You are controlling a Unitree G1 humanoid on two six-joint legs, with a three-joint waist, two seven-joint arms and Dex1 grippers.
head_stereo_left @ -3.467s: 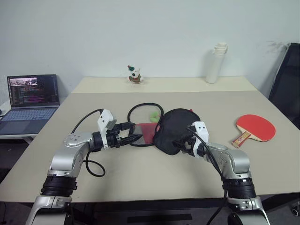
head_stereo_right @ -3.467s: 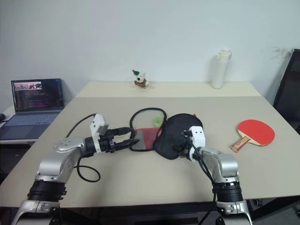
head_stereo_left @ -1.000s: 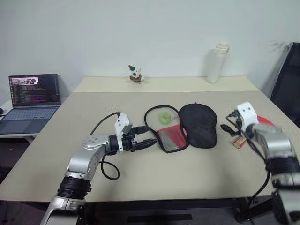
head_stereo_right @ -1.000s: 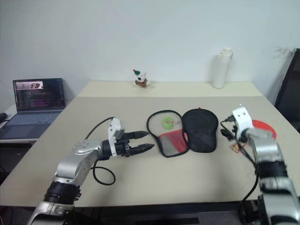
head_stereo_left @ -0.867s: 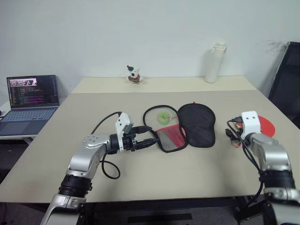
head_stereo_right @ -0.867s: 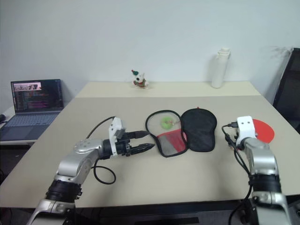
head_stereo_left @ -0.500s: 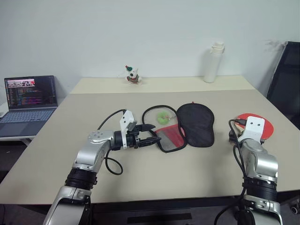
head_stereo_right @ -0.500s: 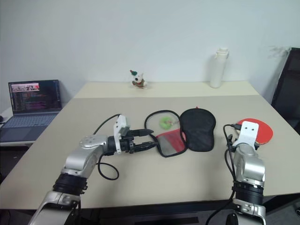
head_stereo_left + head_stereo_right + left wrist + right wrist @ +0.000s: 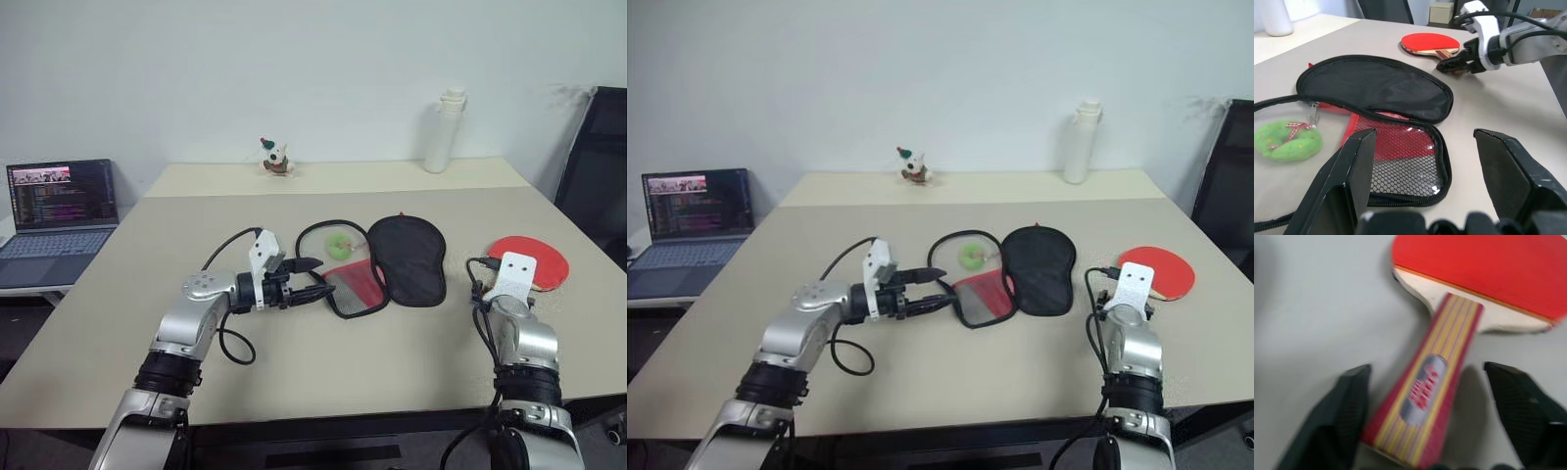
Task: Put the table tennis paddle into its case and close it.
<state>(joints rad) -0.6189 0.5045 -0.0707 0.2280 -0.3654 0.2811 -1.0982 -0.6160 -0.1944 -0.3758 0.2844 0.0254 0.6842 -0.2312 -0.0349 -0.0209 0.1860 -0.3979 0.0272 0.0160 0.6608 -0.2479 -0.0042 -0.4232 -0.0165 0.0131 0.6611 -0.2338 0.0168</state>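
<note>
Paddle [image 9: 1459, 318] lies flat on the beige table [image 9: 294, 372], red rubber face up, toward the table's right edge and well apart from the case [image 9: 377, 269]. Right gripper [image 9: 1437, 416] is positioned at the paddle's handle: in the right wrist view the two black fingers [image 9: 1337, 416] stand apart, one on each side of the striped wood handle, with a gap visible between each finger and the wood, so nothing is clamped. Handle end points toward the gripper; the blade lies on the far side. In the left wrist view the same gripper [image 9: 1462, 58] shows with its fingertips at the handle end. Case sits near the middle of the table, unzipped and spread open: black fabric half toward the right, red half with black mesh toward the left, the two halves overlapping where they join. Zipper rim of the case curves out in a black loop on the far-left side, and a small green ring [image 9: 340, 246] lies inside that loop, just beside the red half. Left gripper [image 9: 315, 278] hovers at the near-left edge of the mesh half, fingers [image 9: 1337, 196] spread wide and holding nothing; the fingertips are clear above the rim. Along the far edge of the table: a white bottle [image 9: 442, 131] standing upright at right, a small figurine [image 9: 273, 157] near centre. Open laptop [image 9: 59, 211] sits on a separate surface to the left.
</note>
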